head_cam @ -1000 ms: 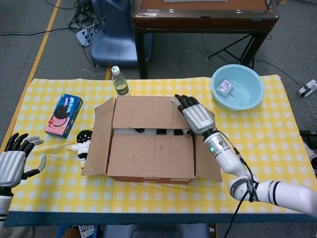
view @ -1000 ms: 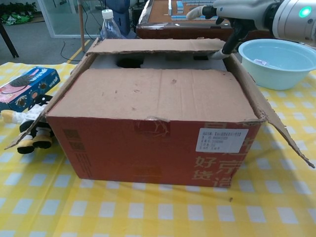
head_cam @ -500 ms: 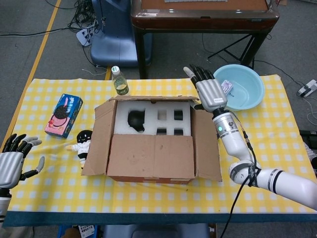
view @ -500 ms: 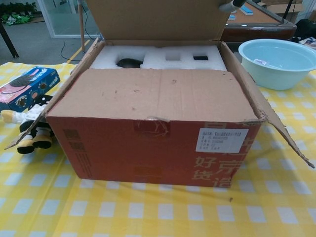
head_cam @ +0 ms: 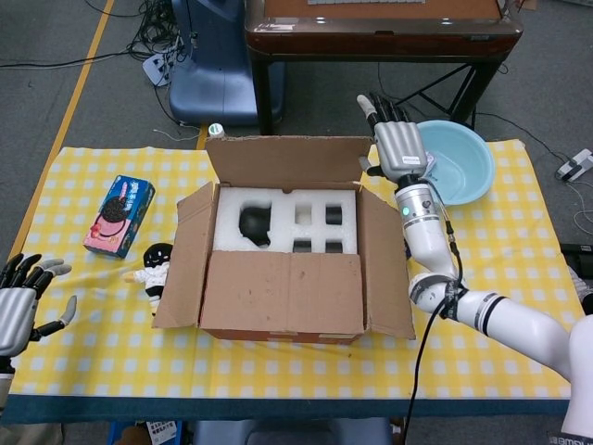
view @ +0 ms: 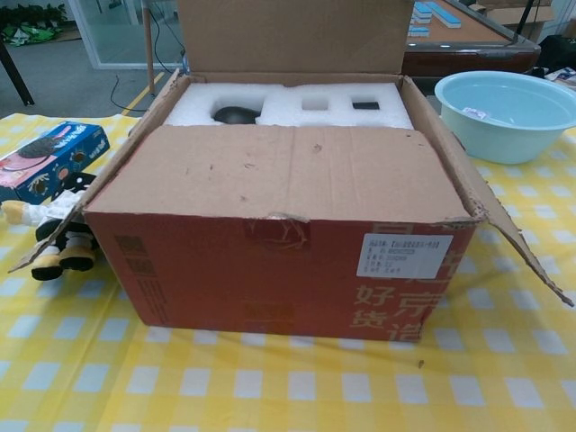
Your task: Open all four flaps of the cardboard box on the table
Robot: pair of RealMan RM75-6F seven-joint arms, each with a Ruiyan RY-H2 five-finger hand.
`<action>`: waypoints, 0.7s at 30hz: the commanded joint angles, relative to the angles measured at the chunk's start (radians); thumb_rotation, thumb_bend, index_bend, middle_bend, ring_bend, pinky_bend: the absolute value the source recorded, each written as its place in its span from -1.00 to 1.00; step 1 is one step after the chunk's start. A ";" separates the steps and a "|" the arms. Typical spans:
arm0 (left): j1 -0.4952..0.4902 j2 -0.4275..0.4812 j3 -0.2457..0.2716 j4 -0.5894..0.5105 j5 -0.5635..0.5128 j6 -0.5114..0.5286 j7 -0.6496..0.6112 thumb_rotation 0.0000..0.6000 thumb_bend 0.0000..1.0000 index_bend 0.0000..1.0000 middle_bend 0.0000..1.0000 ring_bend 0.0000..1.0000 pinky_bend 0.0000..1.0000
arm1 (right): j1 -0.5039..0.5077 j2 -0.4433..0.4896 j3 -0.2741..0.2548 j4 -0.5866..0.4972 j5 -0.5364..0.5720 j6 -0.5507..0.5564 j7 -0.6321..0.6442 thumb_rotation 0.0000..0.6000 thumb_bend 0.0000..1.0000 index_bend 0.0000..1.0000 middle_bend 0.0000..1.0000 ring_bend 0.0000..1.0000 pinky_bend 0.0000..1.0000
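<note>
Three flaps of the cardboard box (head_cam: 283, 269) stand away from its top: the far flap (head_cam: 289, 159) is upright, the left side flap (head_cam: 183, 260) and right side flap (head_cam: 384, 264) splay outward. The near flap (view: 283, 171) lies flat over the front half. The box sits mid-table on the yellow checked tablecloth (head_cam: 500, 278), and white foam packing (head_cam: 285, 218) with dark cut-outs shows in its open rear half. The right hand (head_cam: 397, 148) is raised just beside the far flap's right edge, fingers straight and together, holding nothing. The left hand (head_cam: 20, 301) hovers at the table's near-left corner, fingers spread and empty. A light blue basin (head_cam: 459, 162) sits behind the right hand. A cookie package (head_cam: 119, 215) and a small doll (head_cam: 157, 264) lie left of the box; a bottle's cap (head_cam: 215, 131) shows behind the far flap.
</note>
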 commanded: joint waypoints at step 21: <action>-0.002 0.007 -0.012 -0.031 0.018 -0.011 0.037 -0.21 -0.13 -0.34 -0.56 -0.81 -1.00 | -0.211 0.359 -0.079 -0.532 -0.156 -0.019 0.111 1.00 -0.06 -0.89 -0.74 -0.98 -0.82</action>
